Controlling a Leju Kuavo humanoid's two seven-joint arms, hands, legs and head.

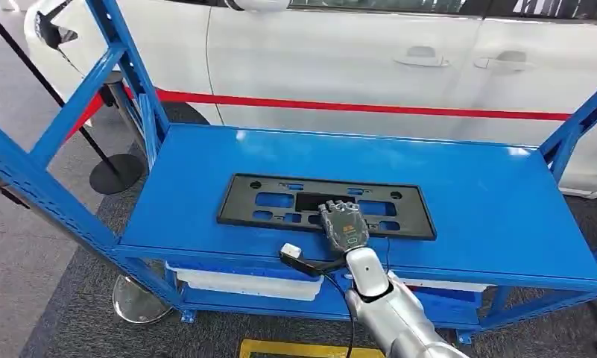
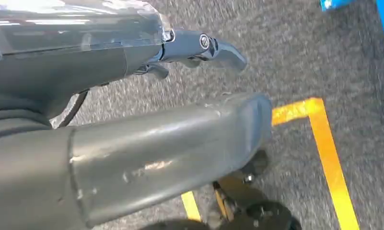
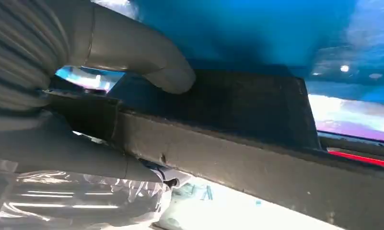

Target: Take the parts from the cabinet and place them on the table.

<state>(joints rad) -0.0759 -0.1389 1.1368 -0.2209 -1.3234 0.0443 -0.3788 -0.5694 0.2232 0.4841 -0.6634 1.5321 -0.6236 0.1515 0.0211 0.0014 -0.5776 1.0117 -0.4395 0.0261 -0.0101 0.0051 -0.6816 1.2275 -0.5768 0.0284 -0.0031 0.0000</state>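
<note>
A flat black plastic part (image 1: 280,200) with several cut-outs lies on the blue cabinet's top shelf (image 1: 466,194). My right hand (image 1: 343,224) reaches in from below and lies over the middle of the part's near edge. In the right wrist view my thumb (image 3: 146,62) sits under the black part (image 3: 238,110) and my fingers lie over its top, so the hand grips it. My left hand (image 2: 156,143) hangs over the carpet with its fingers apart and holds nothing.
Blue uprights rise at the shelf's left and right ends. White and blue bins (image 1: 235,282) stand on the lower shelf. A white car (image 1: 355,52) stands close behind. A stanchion base (image 1: 115,173) is at the left, and yellow tape (image 2: 324,143) marks the floor.
</note>
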